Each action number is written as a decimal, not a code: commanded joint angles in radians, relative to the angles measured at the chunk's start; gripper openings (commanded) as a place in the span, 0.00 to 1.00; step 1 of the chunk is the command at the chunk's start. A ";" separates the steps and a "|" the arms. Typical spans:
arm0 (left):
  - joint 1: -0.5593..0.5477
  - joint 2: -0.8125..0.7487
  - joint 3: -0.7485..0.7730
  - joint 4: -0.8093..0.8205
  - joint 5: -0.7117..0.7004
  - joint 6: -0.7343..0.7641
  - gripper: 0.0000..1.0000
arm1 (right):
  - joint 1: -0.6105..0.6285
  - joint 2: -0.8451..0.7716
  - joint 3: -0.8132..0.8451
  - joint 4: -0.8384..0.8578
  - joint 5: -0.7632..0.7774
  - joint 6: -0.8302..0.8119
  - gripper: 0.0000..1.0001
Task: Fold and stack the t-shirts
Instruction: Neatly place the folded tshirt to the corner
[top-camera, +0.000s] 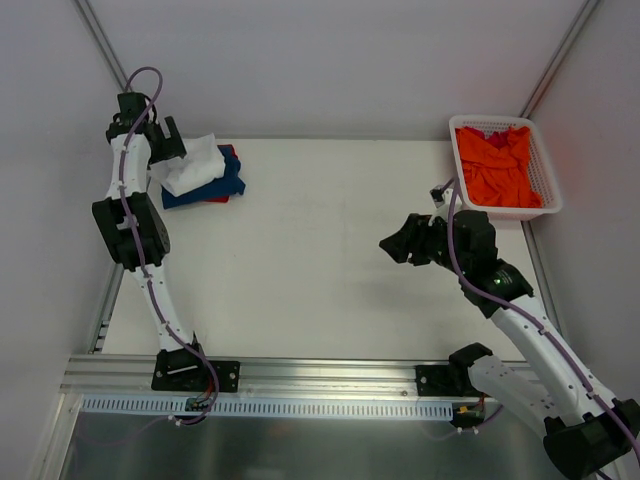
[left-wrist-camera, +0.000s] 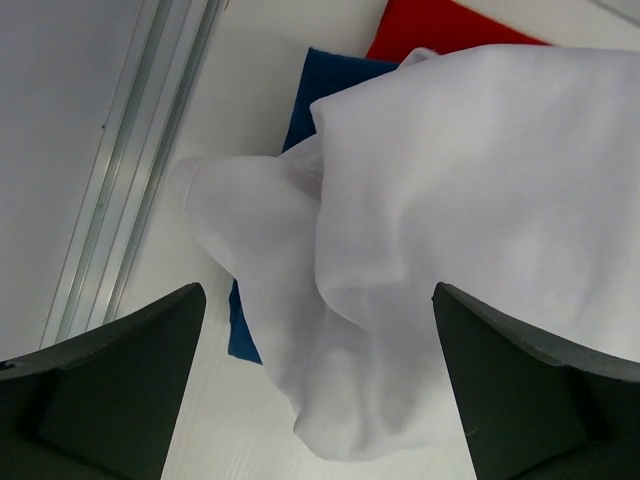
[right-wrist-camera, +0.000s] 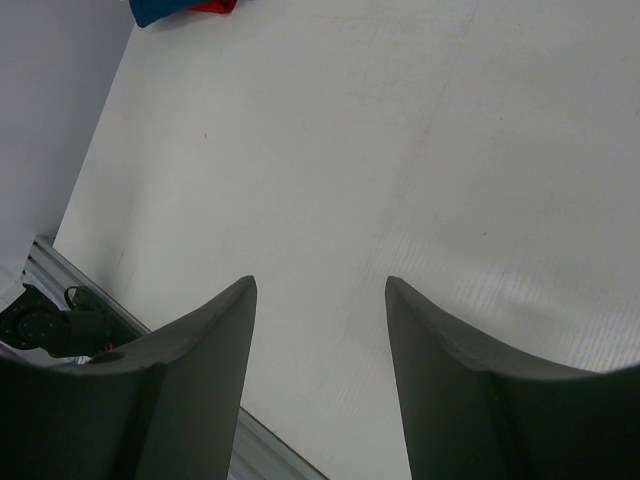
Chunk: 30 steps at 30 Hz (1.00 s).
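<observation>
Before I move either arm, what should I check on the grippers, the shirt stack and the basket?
1. Left gripper free: ok, open above the soft white t-shirt.
2. White t-shirt folded flat: not ok, rumpled, one flap spilling off the stack.
3. Dark blue t-shirt and red t-shirt stacked beneath: ok.
4. Right gripper empty: ok, open over the table.
5. Orange t-shirt folded: not ok, crumpled in the white plastic lattice basket.

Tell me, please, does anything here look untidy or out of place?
Yes. The white t-shirt on top of the far-left stack is rumpled and spills over the edge of the dark blue t-shirt below it. The orange t-shirt lies crumpled, unfolded, in the basket.
</observation>
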 joint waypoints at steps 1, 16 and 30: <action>-0.001 -0.146 0.024 0.004 0.057 -0.037 0.98 | -0.006 -0.005 -0.011 0.038 -0.019 0.013 0.58; -0.149 -0.092 0.122 0.005 0.198 -0.100 0.91 | -0.007 -0.029 -0.040 0.067 -0.022 0.044 0.58; -0.125 0.026 0.022 0.008 0.214 -0.225 0.90 | -0.010 -0.051 -0.046 0.047 -0.010 0.041 0.58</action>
